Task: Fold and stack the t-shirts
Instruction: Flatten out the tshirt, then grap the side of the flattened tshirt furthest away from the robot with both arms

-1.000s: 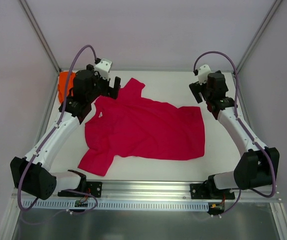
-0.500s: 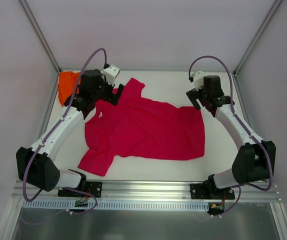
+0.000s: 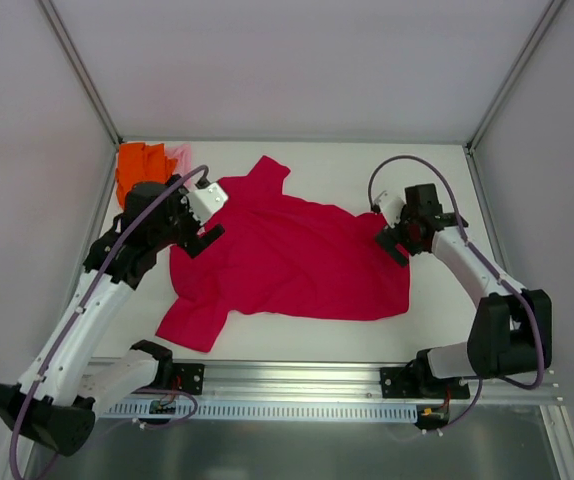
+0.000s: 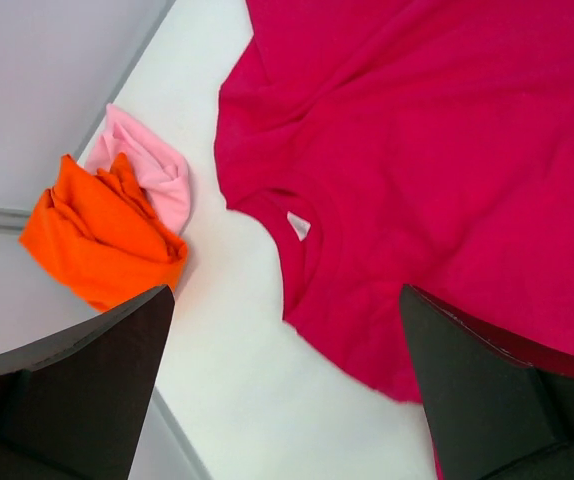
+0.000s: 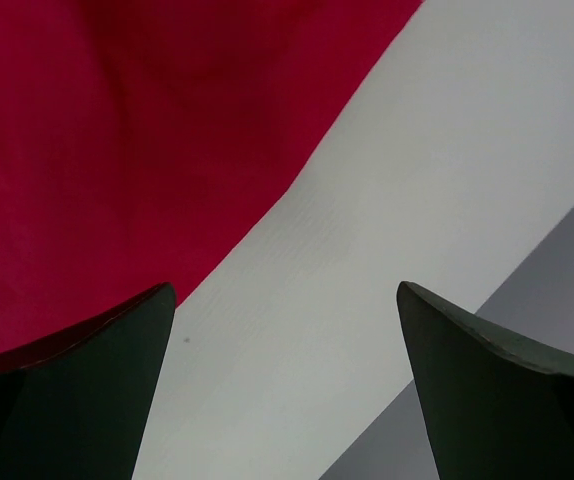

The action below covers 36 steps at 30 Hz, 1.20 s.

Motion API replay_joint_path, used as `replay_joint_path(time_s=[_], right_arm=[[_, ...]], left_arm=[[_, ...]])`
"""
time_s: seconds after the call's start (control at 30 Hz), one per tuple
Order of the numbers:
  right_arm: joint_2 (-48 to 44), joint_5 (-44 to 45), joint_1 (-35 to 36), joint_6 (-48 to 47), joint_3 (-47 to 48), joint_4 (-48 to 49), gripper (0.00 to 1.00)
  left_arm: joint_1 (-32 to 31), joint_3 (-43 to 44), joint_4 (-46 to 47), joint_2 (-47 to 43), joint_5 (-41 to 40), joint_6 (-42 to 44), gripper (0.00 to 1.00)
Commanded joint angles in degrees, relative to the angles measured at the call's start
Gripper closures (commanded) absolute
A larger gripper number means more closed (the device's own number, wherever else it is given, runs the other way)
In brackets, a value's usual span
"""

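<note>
A large crimson t-shirt (image 3: 287, 255) lies spread flat mid-table, collar at the left and hem at the right. An orange t-shirt (image 3: 135, 168) sits bunched in the back left corner, with a bit of pale pink t-shirt (image 3: 179, 157) beside it. My left gripper (image 3: 207, 235) hovers open over the collar edge. The left wrist view shows the collar with its white label (image 4: 298, 226), the orange shirt (image 4: 102, 240) and the pink one (image 4: 152, 165). My right gripper (image 3: 387, 240) hangs open over the crimson shirt's far right corner (image 5: 117, 130), with bare table between its fingers.
The white table (image 3: 437, 180) is boxed in by pale walls at the left, back and right. A metal rail (image 3: 297, 375) with both arm bases runs along the near edge. Grey wall shows past the table edge in the right wrist view (image 5: 527, 330).
Both arms have drawn in from the back of the table. The left gripper moved nearer over the collar, uncovering the orange and pink shirts. The right gripper came down to the shirt's far right corner.
</note>
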Motion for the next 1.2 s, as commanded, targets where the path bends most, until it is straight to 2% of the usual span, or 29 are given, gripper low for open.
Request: replay_joint_path(time_s=[0.0, 0.1, 0.23, 0.4, 0.53, 0.7, 0.9, 1.1, 1.17], right_arm=[[-6.3, -5.9, -0.5, -5.1, -2.6, -6.5, 0.0], [-10.1, -9.0, -1.1, -7.1, -4.8, -9.8, 0.0], [-14.8, -11.8, -1.9, -8.6, -6.3, -15.4, 0.0], [-18.6, -16.3, -2.2, -12.7, -6.3, -26.3, 0.0], [-18.4, -19.1, -2.9, -15.4, -6.2, -31.7, 0.0], [-16.7, -22.7, -3.2, -17.9, -7.4, -34.7, 0.0], [-16.0, -23.1, -3.4, -18.7, -10.6, -32.8, 0.0], [-14.5, -23.5, -3.4, -18.9, -10.3, -32.3, 0.0], [-14.1, -23.9, -3.4, -18.8, -10.0, -32.3, 0.0]], left_arm=[[0.1, -0.1, -12.0, -4.5, 2.4, 8.4, 0.01], [0.1, -0.6, -19.4, -7.6, 3.5, 11.7, 0.01], [0.1, -1.6, -23.3, -9.7, 4.3, 13.9, 0.01], [0.1, -2.7, -26.9, -7.2, 4.1, 15.6, 0.01], [0.1, -3.7, -30.8, -5.1, 4.9, 17.7, 0.01], [0.1, -6.9, -30.6, -3.4, 4.7, 17.8, 0.01], [0.1, -12.1, -28.3, -1.5, 6.8, 16.9, 0.01], [0.0, -16.7, -23.7, 3.4, 5.0, 14.9, 0.01], [0.1, -16.9, -23.9, 3.5, 6.8, 15.3, 0.01]])
